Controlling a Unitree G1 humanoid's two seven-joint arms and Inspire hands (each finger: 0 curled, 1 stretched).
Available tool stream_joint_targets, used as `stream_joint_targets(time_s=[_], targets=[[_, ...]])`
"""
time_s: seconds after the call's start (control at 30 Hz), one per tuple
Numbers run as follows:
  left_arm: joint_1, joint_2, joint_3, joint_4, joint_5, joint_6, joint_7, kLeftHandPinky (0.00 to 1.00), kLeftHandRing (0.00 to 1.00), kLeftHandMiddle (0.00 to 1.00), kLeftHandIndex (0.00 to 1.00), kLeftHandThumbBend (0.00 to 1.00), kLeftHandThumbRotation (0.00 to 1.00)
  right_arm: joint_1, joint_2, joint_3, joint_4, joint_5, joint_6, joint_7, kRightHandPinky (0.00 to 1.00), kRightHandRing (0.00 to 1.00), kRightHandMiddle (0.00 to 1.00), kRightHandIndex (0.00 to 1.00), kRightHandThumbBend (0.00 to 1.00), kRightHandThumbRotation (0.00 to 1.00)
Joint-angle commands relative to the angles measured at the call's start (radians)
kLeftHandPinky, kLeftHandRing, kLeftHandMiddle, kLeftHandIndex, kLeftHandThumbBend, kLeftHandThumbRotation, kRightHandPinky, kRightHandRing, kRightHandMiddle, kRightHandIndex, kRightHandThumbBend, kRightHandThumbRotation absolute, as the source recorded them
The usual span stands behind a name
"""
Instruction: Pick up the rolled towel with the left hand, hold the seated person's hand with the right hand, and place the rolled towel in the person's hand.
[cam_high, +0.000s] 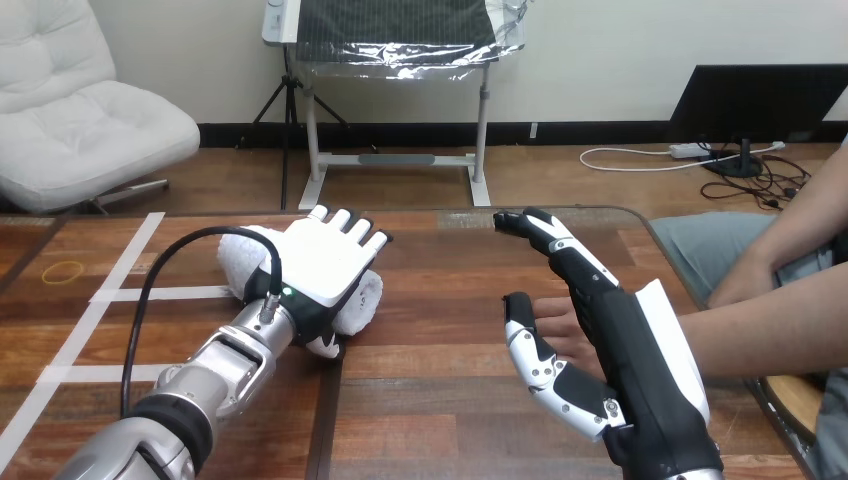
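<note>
Two hands, two states. Left hand (325, 262) sits on top of the rolled towel (238, 262), fingers curled over its far side and thumb on the near side. It looks gripped, but the towel rests on the table (430, 400), left of centre and towards the far edge. Towel's long axis runs roughly left-right, right end angled a little nearer. Right hand (610, 340) stands on edge, fingers bent and tips pointing left, thumb spread. The person's hand (562, 325) lies palm-up in that gap, not clasped. Towel is well apart from it, to its left, so the coming carry goes rightward along the table.
</note>
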Motion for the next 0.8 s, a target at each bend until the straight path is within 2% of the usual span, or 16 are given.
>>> stream_joint_targets(time_s=[0.0, 0.37, 0.5, 0.77], targets=[[-0.047, 0.005, -0.005, -0.016, 0.001, 0.019, -0.015, 1.0, 1.0, 1.0, 0.99, 0.83, 0.3, -0.029, 0.005, -0.001, -0.036, -0.011, -0.003, -0.002, 0.98, 0.95, 0.95, 0.85, 0.05, 0.0], [-0.051, -0.001, -0.01, -0.013, 0.005, 0.038, -0.058, 1.0, 1.0, 1.0, 1.0, 0.85, 0.31, -0.019, 0.006, -0.001, -0.04, -0.012, 0.001, -0.001, 0.98, 0.95, 0.95, 0.85, 0.05, 0.0], [-0.047, -0.004, -0.002, -0.007, -0.006, 0.028, -0.05, 1.0, 1.0, 1.0, 0.99, 0.85, 0.31, -0.014, 0.008, -0.001, -0.045, -0.01, 0.006, -0.001, 0.99, 0.96, 0.95, 0.85, 0.06, 0.0], [-0.043, -0.01, 0.01, 0.003, -0.024, 0.013, -0.038, 0.96, 0.95, 0.95, 0.93, 0.85, 0.23, 0.002, 0.005, -0.001, -0.057, -0.01, 0.01, -0.001, 1.0, 0.96, 0.95, 0.85, 0.07, 0.0]])
